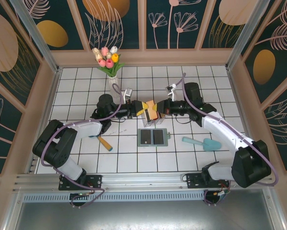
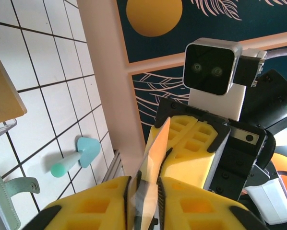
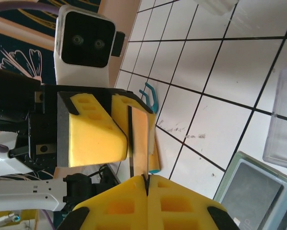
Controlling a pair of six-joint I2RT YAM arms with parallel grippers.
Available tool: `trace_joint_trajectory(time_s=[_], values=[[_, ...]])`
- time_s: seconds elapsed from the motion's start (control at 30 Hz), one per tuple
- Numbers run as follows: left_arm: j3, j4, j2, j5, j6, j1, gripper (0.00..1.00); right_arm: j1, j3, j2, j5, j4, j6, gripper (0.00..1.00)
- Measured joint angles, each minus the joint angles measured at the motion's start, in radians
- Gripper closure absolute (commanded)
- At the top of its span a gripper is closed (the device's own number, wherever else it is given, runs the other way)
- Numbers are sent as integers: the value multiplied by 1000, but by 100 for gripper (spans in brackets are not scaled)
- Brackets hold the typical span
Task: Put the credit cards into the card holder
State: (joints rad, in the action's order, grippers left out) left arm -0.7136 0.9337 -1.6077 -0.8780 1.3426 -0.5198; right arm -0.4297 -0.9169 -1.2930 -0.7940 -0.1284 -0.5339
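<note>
We've got the right claw (image 3: pixel 147 179) clamped on the tan credit card (image 1: pixel 151 114), held up just beyond the open card holder (image 1: pixel 152 137), while the left claw (image 2: pixel 143 186) flanks the card's other end, and we can't tell whether it's gripping.

We are counting two hands, the left hand (image 1: pixel 142 108) and the right hand (image 1: pixel 159 109), and one tan card (image 1: pixel 151 111). We are seeing one card holder (image 1: pixel 152 144) showing two dark rectangles, one at (image 1: pixel 146 137) and one at (image 1: pixel 158 137). On the counter (image 1: pixel 76 96) we are also finding one clear box (image 1: pixel 150 121), one teal tool (image 1: pixel 203 143), one wooden-handled tool (image 1: pixel 105 142) and one vase (image 1: pixel 113 82) of tulips (image 1: pixel 106 56), too bunched for counting.
</note>
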Motion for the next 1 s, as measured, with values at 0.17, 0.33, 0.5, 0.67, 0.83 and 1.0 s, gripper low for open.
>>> trace_joint_trajectory(time_s=[0.17, 0.33, 0.5, 0.67, 0.83, 1.0], values=[[0, 4, 1, 3, -1, 2, 95, 12, 27, 14, 3, 40, -52, 92], [0, 18, 2, -2, 2, 2, 99, 14, 56, 13, -3, 79, -82, 73], [0, 43, 2, -5, 16, 2, 98, 17, 65, -2, -47, 117, -92, 88], [6, 42, 2, -3, 19, 7, 90, 24, 65, 2, -58, 129, -93, 97], [8, 42, 2, -1, 20, 2, 90, 27, 65, 13, -33, 91, -74, 97], [9, 35, 2, -1, 19, 1, 80, 30, 65, 19, -17, 75, -68, 98]])
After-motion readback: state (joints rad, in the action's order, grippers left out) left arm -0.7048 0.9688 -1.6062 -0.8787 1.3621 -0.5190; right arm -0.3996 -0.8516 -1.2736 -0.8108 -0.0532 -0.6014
